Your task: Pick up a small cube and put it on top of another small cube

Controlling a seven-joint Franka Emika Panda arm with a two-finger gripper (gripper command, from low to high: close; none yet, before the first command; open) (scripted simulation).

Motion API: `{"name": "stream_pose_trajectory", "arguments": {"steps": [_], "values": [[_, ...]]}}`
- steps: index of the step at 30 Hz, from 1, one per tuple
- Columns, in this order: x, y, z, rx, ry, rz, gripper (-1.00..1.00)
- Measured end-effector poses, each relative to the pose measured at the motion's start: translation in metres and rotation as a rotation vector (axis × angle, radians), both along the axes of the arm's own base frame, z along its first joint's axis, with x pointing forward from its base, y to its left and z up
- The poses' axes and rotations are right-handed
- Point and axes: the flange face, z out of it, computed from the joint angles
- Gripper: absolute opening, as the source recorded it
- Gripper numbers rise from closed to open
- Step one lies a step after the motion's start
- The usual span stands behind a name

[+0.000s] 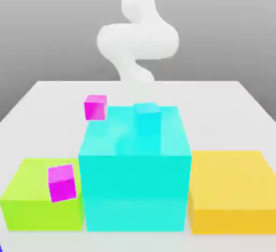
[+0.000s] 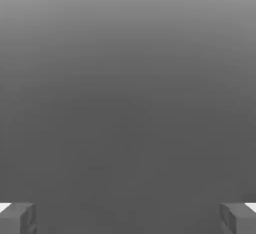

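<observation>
The pincer stands wide open and holds nothing; in the hand view its two grey fingertips sit far apart against plain grey ground. In the exterior view the white arm rises at the far side of the white table, behind a large cyan block. A small cyan cube rests on that block's top, near its far edge. One small magenta cube sits beside the block on the exterior view's left, well below the arm. Another magenta cube lies tilted on the lime block. A yellow block flanks the cyan one on the exterior view's right. Bare table lies open around the arm's base.
</observation>
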Motion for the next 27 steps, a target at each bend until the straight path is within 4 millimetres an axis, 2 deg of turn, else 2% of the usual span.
{"name": "stream_pose_trajectory", "arguments": {"steps": [7,14,21,27], "values": [[0.079,-0.058,-0.076,0.058,0.160,-0.069,0.00],[0.133,-0.122,-0.170,0.106,0.310,-0.153,0.00],[0.157,-0.195,-0.277,0.143,0.457,-0.259,0.00],[0.157,-0.247,-0.376,0.159,0.584,-0.334,0.00]]}}
